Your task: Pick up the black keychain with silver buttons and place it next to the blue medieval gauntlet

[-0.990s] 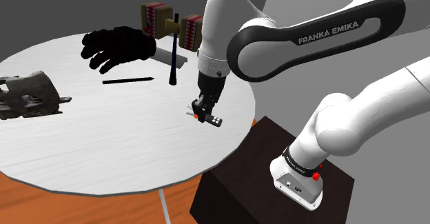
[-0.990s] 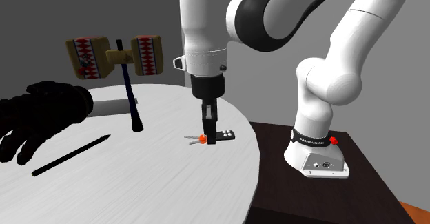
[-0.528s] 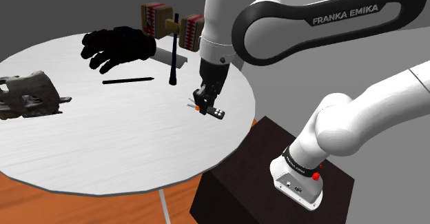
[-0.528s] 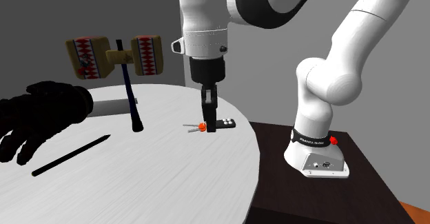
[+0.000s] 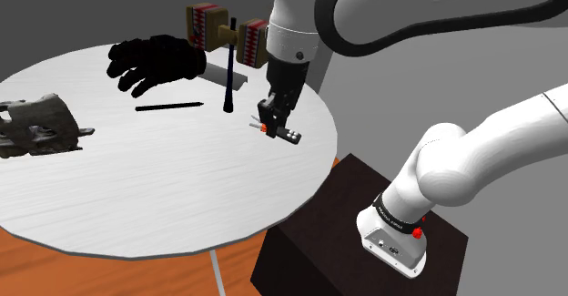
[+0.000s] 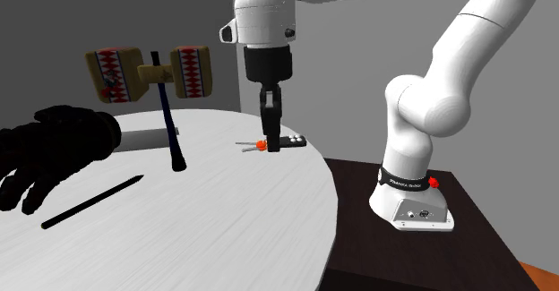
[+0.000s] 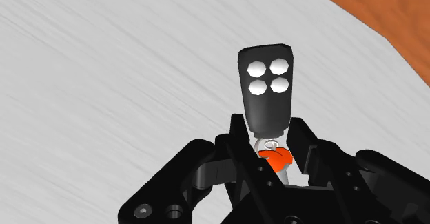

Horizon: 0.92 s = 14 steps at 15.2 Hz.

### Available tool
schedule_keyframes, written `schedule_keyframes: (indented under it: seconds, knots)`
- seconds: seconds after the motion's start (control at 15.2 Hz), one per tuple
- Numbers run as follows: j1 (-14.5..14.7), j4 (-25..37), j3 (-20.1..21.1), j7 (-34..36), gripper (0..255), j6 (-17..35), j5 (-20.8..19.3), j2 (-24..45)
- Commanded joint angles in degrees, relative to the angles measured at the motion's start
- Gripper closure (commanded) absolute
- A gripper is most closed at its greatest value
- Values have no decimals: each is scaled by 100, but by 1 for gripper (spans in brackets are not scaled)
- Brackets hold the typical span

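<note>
The keychain (image 5: pixel 291 137), black with four silver buttons, is clamped at its ring end between the fingers of the gripper (image 5: pixel 269 128). It is held over the white table (image 5: pixel 136 185), near the edge at the shoulder view's right. The black gauntlet (image 5: pixel 155 60) lies well apart, at the far left.

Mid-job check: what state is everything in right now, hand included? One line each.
hand, shut on the keychain
keychain, clasped at its ring end, raised off the table
gauntlet, drawn black, lying on the table, untouched
thin black stick, lying flat on the table
mallet, head up, handle slanting down to the table
grey object, lying near the table's rim
</note>
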Motion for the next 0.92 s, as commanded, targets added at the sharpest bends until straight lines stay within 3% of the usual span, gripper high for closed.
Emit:
schedule_keyframes:
  seconds: [0.0, 0.86]
  knots:
    - [4, 119, -28, 5, 255, -181, -5, -60]
    - [-42, 1071, -175, 39, 255, -1186, -104, -112]
